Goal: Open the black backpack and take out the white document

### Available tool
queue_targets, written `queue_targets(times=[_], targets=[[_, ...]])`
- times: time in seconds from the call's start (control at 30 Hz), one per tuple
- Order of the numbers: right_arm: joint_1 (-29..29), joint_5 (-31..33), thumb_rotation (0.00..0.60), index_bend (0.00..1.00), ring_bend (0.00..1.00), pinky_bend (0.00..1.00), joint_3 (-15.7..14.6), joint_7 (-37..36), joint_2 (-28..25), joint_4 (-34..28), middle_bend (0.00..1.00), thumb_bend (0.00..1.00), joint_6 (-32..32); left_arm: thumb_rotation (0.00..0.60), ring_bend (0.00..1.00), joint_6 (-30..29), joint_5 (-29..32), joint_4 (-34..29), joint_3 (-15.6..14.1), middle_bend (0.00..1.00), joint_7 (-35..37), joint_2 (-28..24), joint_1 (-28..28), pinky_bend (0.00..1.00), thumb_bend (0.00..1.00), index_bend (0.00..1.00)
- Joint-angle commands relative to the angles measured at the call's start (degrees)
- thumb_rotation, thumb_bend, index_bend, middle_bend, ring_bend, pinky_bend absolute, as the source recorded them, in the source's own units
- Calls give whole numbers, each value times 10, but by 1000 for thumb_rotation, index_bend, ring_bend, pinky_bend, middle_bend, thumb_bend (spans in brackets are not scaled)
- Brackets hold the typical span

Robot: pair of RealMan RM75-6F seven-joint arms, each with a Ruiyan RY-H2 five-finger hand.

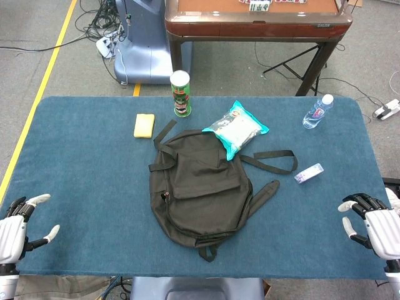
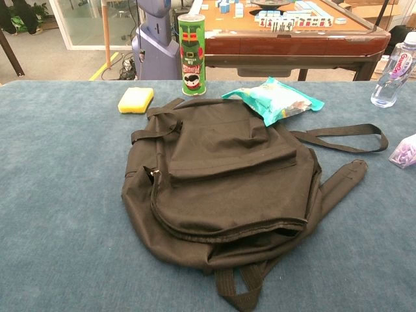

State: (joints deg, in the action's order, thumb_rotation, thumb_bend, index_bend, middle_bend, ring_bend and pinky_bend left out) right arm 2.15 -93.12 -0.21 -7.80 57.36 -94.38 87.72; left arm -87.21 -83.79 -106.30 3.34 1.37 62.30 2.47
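The black backpack [image 1: 199, 186] lies flat in the middle of the blue table, its main zipper open, straps trailing to the right; the chest view shows the backpack [image 2: 227, 188] close up. No white document shows anywhere. My left hand [image 1: 17, 228] hovers above the table's near left corner, fingers spread, holding nothing. My right hand [image 1: 372, 226] hovers above the near right corner, also empty with fingers apart. Both hands are far from the bag and out of the chest view.
A teal snack bag [image 1: 237, 129] overlaps the backpack's top right. A green chip can [image 1: 180, 94] and yellow sponge [image 1: 144, 125] stand behind it. A water bottle [image 1: 317, 112] and a small clear packet [image 1: 309, 173] lie to the right.
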Motion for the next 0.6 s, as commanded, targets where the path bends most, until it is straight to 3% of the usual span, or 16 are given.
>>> queue_targets(times=[0.03, 0.37, 0.6], targets=[[0, 0, 600, 432, 224, 307, 0, 0, 0, 0, 335, 414, 0, 600, 240, 0, 0, 2, 1, 271, -2, 0, 1, 90, 269, 287], [0, -1, 600, 432, 224, 308, 1, -1, 1, 1, 334, 414, 2, 600, 240, -7, -52, 42, -8, 271, -28, 7, 10, 86, 269, 288], [-2, 1, 600, 432, 224, 307, 3, -2, 1, 3, 330, 414, 6, 600, 240, 17, -59, 32, -11, 271, -15, -1, 25, 83, 268, 287]])
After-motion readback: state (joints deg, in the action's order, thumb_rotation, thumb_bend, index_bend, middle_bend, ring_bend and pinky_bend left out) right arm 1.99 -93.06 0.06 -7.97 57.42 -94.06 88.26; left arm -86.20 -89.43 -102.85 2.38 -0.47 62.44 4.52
